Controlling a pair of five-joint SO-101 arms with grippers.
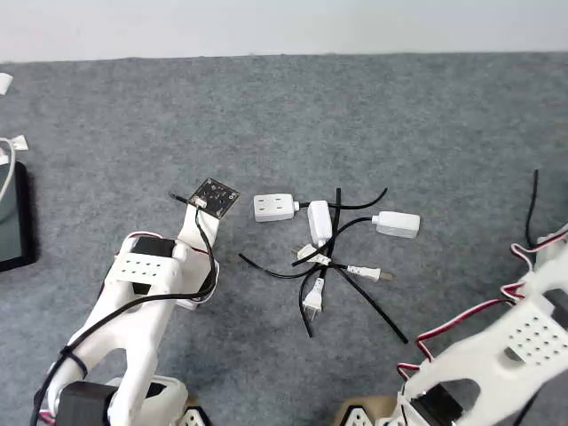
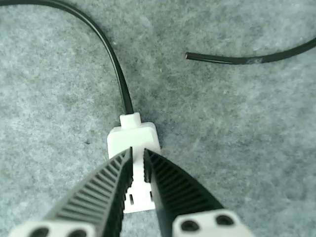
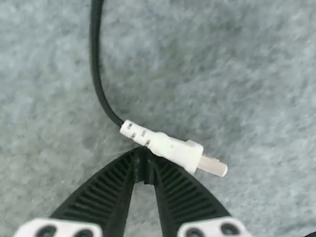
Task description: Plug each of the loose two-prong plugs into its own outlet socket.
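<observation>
My left gripper (image 2: 138, 149) covers the near end of the outlet socket (image 2: 134, 136); from overhead the left arm itself masks that gripper, and the right arm (image 1: 497, 355) runs off-frame at 4 o'clock

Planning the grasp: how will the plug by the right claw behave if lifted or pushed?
The plug looks like small, hard plastic, so it is probably light and stiff. Its cord curves loosely, so it likely flops and drags behind. Lying flat on the carpet, it should slide or pivot rather than roll.

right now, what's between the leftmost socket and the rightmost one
High view: the middle socket and black cords, between leftmost socket and rightmost socket.
</observation>
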